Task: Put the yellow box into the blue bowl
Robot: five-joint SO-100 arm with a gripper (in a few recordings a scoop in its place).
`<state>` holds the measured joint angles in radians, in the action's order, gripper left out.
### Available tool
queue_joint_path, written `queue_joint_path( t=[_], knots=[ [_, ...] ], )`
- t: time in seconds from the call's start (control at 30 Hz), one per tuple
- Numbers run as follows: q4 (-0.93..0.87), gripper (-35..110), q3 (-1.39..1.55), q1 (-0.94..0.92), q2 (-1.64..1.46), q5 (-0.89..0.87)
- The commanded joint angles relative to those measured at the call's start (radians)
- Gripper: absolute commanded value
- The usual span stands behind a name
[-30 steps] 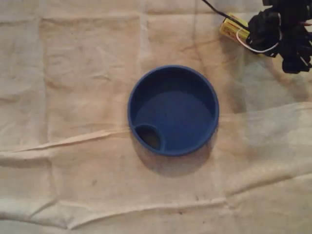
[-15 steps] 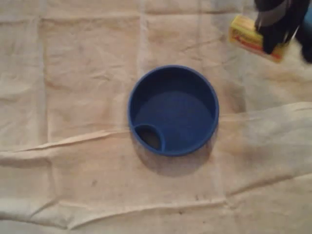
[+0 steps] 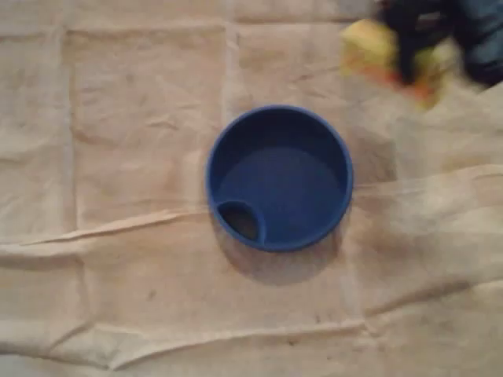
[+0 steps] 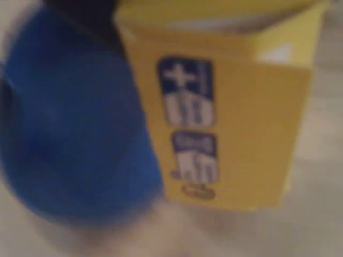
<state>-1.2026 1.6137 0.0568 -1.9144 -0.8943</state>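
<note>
Cloth (image 3: 118, 157), pale and creased into squares with long wrinkles, covers the table from edge to edge in the overhead view. The blue bowl (image 3: 279, 178) stands near the middle of it, upright and round. A small rounded pocket (image 3: 242, 221) is set against the inner wall at the lower left of its inside.

Toward the far right corner of the table, well apart from the bowl, the yellow box (image 3: 368, 45) shows as a blurred yellow and orange patch. The dark gripper (image 3: 409, 47) lies across the box, its fingers pinching the box as far as the blur lets one judge. Whether the box touches the cloth there cannot be told. Right of the gripper, a blue smear (image 3: 481, 43) sits at the table's corner, too blurred to identify.

In the wrist view the bowl (image 4: 69, 123) is a soft blue mass on the left, partly hidden behind the box. The box (image 4: 236, 128) stands close before the camera on the right, its yellow face bearing two blue-and-white printed panels (image 4: 187, 91), one above the other. A dark shape (image 4: 80, 10) sits at the top, left of the box's upper edge.
</note>
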Motion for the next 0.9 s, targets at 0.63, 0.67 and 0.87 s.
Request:
queue_joint_path(
  t=[0.63, 0.67, 0.87],
  knots=[
    [0.485, 0, -0.023, -0.186, 0.184, 0.008],
    [0.503, 0, -0.026, -0.192, 0.199, 0.008],
    [0.563, 0, -0.143, -0.224, 0.339, 0.008]
  ],
)
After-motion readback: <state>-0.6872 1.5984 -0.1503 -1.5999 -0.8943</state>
